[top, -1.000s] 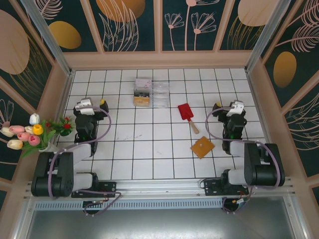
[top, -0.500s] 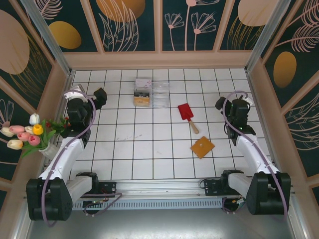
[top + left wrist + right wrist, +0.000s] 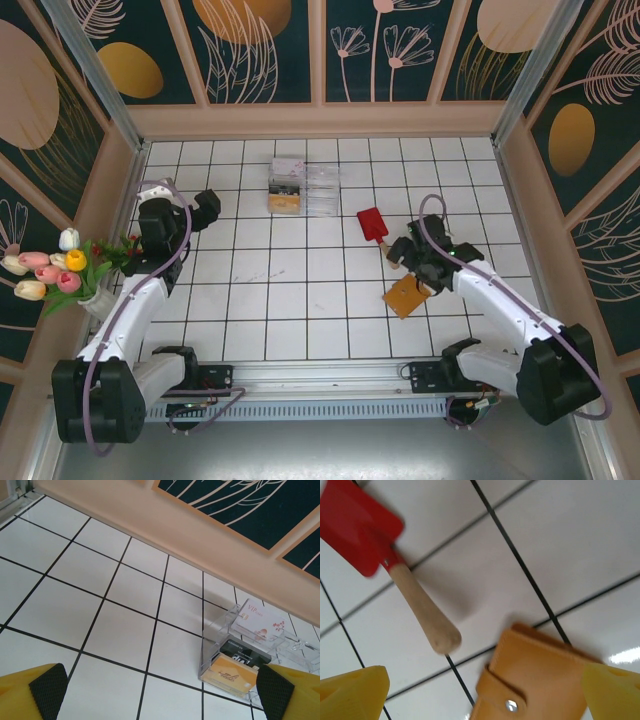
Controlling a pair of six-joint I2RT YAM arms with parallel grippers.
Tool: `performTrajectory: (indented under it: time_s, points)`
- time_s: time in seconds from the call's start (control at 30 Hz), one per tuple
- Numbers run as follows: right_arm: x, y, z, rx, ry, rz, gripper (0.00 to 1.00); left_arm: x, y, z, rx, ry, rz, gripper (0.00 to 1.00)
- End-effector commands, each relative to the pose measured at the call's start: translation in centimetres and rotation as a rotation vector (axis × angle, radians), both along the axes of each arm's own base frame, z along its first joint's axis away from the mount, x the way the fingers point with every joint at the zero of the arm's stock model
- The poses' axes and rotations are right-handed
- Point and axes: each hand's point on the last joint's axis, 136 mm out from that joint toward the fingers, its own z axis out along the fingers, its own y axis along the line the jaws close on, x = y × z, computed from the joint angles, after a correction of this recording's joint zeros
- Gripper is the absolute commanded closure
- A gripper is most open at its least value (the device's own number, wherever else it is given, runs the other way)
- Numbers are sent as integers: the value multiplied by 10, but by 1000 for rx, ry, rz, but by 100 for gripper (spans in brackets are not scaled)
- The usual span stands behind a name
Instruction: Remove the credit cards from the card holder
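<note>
right end effector (image 3: 411,268) fingers apart, above closed card holder (image 3: 402,301), near right of desk (image 3: 300,310), beside spatula (image 3: 373,226). left end effector (image 3: 162,692) apart, far left, facing clear box (image 3: 240,652).

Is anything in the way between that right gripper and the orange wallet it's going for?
Nothing visible. The right gripper hovers open just above the card holder, which lies closed on the tiles. The red spatula lies beside it, with its handle end near the holder's corner but apart from it, not over it.
</note>
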Motion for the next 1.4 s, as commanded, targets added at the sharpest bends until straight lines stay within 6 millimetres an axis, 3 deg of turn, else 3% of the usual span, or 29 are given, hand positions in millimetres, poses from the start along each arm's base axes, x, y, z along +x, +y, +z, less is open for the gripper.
performTrajectory:
  time_s: [0.0, 0.23, 0.47, 0.77, 0.93, 1.13, 1.37]
  points:
    - [-23, -8, -2, -75, 81, -73, 1, 4, 0, 9, 12, -9, -13, 1]
    - [-43, 4, -32, -110, 187, -15, 1, 8, -1, 2, 10, 10, -14, 1]
    - [-43, 25, -55, -59, 236, 55, 1, 10, -2, -3, 3, 30, -21, 1]
    - [-55, 69, -76, 13, 280, 136, 1, 9, -5, -8, -10, 46, -32, 2]
    - [-54, 127, -76, 94, 287, 237, 1, 9, -6, -9, -16, 47, -38, 2]
    - [-34, 200, -56, 163, 216, 348, 1, 10, -9, -11, -28, 54, -49, 1]
    - [-9, 244, -25, 224, 111, 441, 2, 9, -11, -14, -37, 63, -60, 1]
